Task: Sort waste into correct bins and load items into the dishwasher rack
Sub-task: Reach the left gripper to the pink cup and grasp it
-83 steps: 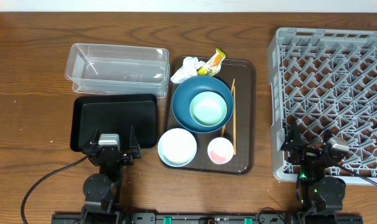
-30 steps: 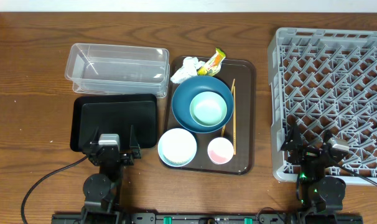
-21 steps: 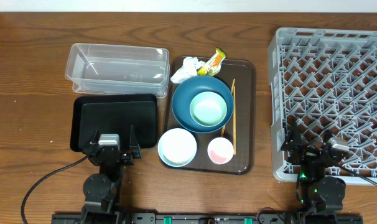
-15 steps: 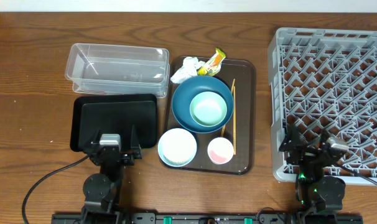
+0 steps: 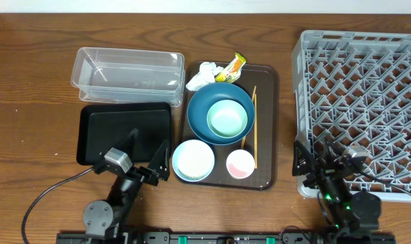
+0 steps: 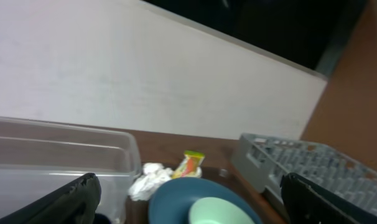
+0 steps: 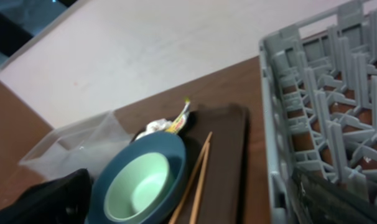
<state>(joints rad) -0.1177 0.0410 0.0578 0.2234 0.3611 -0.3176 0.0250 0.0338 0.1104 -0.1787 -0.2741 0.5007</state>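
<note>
On the brown tray, a pale green bowl [image 5: 227, 117] sits inside the dark blue bowl [image 5: 200, 102]. In front of them are a white bowl [image 5: 193, 160] and a pink cup [image 5: 240, 163], with chopsticks [image 5: 253, 129] to the right. A crumpled tissue [image 5: 201, 74] and a yellow-green wrapper [image 5: 232, 66] lie at the tray's far edge. I see no rice grains. My left gripper [image 5: 146, 150] is open and empty near the white bowl. My right gripper [image 5: 312, 157] is open and empty at the grey rack's [image 5: 361, 95] near left corner. Both wrist views show the blue bowl [image 6: 176, 202] [image 7: 123, 174].
The clear tub [image 5: 127, 71] stands at the far left, with the black tray bin [image 5: 117, 129] in front of it. The brown serving tray [image 5: 267, 135] lies between the bins and the rack. Cables run along the near edge.
Both grippers have swung towards the tray: the left one turned right towards the white bowl, and the right one turned left at the rack's corner. No object has moved.
</note>
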